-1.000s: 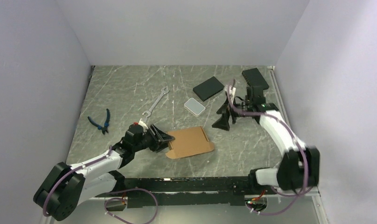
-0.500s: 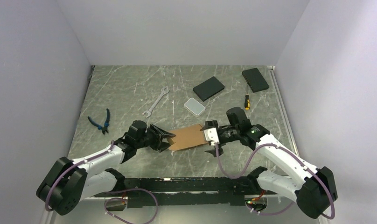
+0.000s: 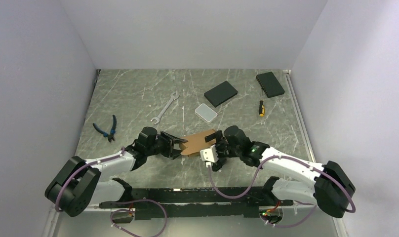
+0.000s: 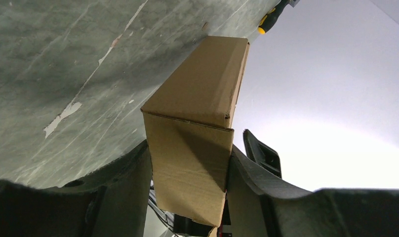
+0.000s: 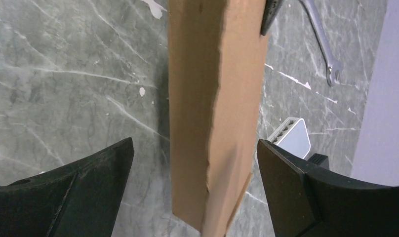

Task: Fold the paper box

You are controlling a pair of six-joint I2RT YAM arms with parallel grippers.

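The paper box (image 3: pixel 198 140) is a brown cardboard carton held up off the table near the front middle, turned on edge. My left gripper (image 3: pixel 179 146) is shut on its left end; in the left wrist view both fingers press the cardboard (image 4: pixel 190 163) from either side. My right gripper (image 3: pixel 216 146) stands open around the box's right end. In the right wrist view the box (image 5: pixel 212 74) hangs between the spread fingers (image 5: pixel 108 168), with a gap on each side.
On the table behind lie a silver wrench (image 3: pixel 165 109), a white case (image 3: pixel 206 112), two black slabs (image 3: pixel 220 93) (image 3: pixel 270 84) and a screwdriver (image 3: pixel 260 107). Blue pliers (image 3: pixel 107 128) lie at the left. Walls close in on three sides.
My right arm swung from the back right down to the box, and its open jaws now straddle the right end. The left gripper has tipped the box up on edge.
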